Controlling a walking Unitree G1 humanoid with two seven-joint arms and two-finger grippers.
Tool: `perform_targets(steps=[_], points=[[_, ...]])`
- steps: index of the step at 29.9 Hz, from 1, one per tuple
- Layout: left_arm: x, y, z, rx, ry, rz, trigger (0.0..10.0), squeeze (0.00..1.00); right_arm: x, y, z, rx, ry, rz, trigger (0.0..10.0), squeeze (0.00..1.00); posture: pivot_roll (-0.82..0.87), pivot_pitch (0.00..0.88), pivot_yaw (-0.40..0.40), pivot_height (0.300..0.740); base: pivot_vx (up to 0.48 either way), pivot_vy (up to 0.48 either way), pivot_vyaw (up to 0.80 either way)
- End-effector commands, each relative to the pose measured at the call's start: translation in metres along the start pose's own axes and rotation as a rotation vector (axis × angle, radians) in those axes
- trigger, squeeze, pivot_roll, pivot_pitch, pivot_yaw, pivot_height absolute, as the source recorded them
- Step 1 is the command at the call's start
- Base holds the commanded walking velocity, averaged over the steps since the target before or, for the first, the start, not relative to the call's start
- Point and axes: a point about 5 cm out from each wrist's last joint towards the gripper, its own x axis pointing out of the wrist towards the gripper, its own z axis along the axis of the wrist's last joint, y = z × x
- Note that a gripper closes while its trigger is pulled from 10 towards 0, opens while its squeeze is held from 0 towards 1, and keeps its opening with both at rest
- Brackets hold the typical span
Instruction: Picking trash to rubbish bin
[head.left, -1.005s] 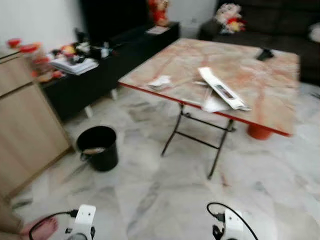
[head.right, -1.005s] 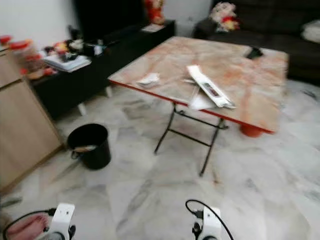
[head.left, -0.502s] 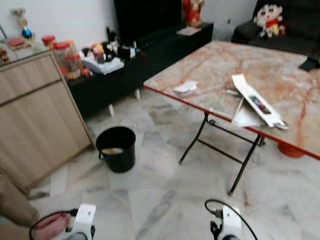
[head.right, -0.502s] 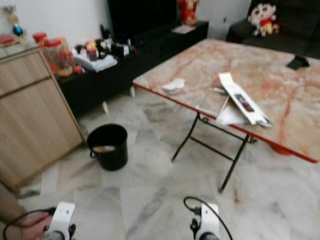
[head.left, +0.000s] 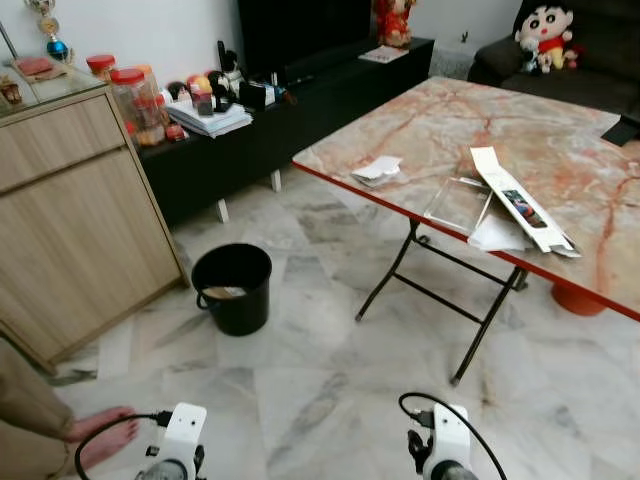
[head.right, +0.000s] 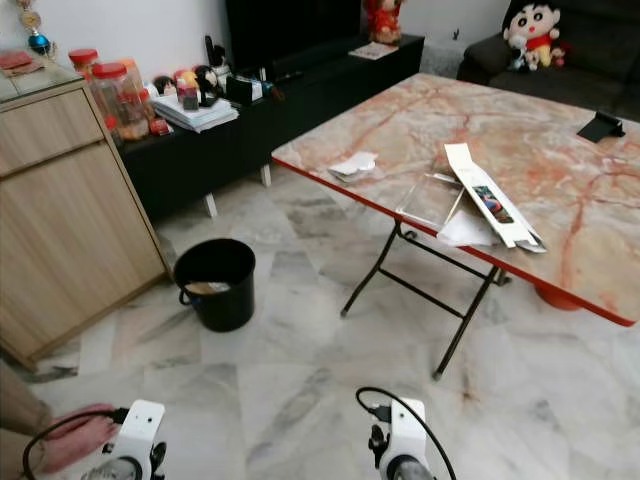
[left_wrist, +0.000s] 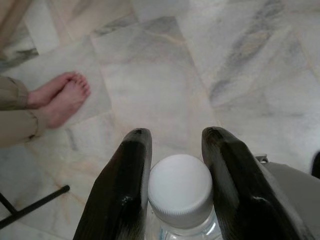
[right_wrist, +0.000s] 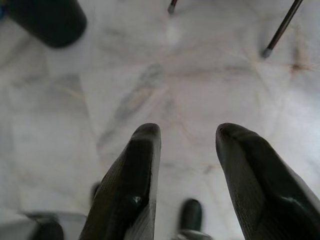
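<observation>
1. Left tool, two long black fingers, clamped on a clear plastic bottle with a white screw cap; bottle carried low above pale marble floor.
2. Right tool with fingers apart and nothing between them, hanging idle over the same floor.
3. Round black plastic rubbish bin standing on the floor ahead and to the left, near a light wooden cabinet, with some scrap already inside.
4. Folding table with a pink-veined marble top and red edge ahead on the right, carrying a crumpled white paper, a clear flat plastic sheet and a long flattened white carton.
5. Bare foot of a person on the floor at the near left, close to the left arm.
6. Step in hand, by judgement: carrying the bottle to the bin. Best done by keeping the grip firm, steering left of the table legs, passing wide of the foot, stopping with the left tool directly over the bin's mouth, and opening only there.
</observation>
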Motion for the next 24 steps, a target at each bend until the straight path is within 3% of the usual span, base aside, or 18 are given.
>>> perform_targets(steps=[1, 2, 3, 5, 12, 13, 16, 24], points=[[0.001, 0.011, 0.006, -0.028, -0.001, 0.035, 10.0, 0.00, 0.002, 0.003, 0.010, 0.068, -0.057, -0.006, 10.0, 0.00, 0.18, 0.000, 0.040, 0.740, 0.000, 0.000, 0.00], [0.001, 0.014, 0.004, -0.072, 0.007, 0.061, 10.0, 0.00, 0.001, -0.001, 0.010, 0.140, -0.074, -0.036, 10.0, 0.00, 0.17, 0.000, 0.060, 0.740, 0.000, 0.000, 0.00], [0.000, 0.013, 0.004, -0.081, -0.005, 0.067, 10.0, 0.00, -0.001, -0.011, 0.005, 0.199, -0.074, -0.069, 10.0, 0.00, 0.17, 0.000, 0.012, 0.740, 0.000, 0.000, 0.00], [0.001, 0.005, 0.007, 0.039, -0.034, 0.010, 10.0, 0.00, -0.003, -0.013, 0.000, 0.032, -0.039, -0.038, 10.0, 0.00, 0.18, 0.000, -0.005, 0.740, 0.000, 0.000, 0.00], [0.001, 0.005, 0.007, 0.039, -0.034, 0.010, 10.0, 0.00, -0.003, -0.013, 0.000, 0.032, -0.039, -0.038, 10.0, 0.00, 0.18, 0.000, -0.005, 0.740, 0.000, 0.000, 0.00], [0.000, 0.004, 0.005, 0.055, -0.032, -0.001, 10.0, 0.00, -0.004, -0.014, -0.001, -0.013, -0.028, -0.022, 10.0, 0.00, 0.18, 0.000, -0.005, 0.740, 0.000, 0.000, 0.00], [0.003, 0.017, 0.018, -0.007, -0.051, 0.049, 10.0, 0.00, 0.000, -0.028, 0.021, -0.003, -0.069, -0.043, 10.0, 0.00, 0.14, 0.000, 0.023, 0.740, 0.000, 0.000, 0.00], [0.003, 0.014, 0.017, -0.001, -0.044, 0.047, 10.0, 0.00, -0.003, -0.033, 0.012, 0.030, -0.050, -0.080, 10.0, 0.00, 0.13, 0.000, 0.023, 0.740, 0.000, 0.000, 0.00]])
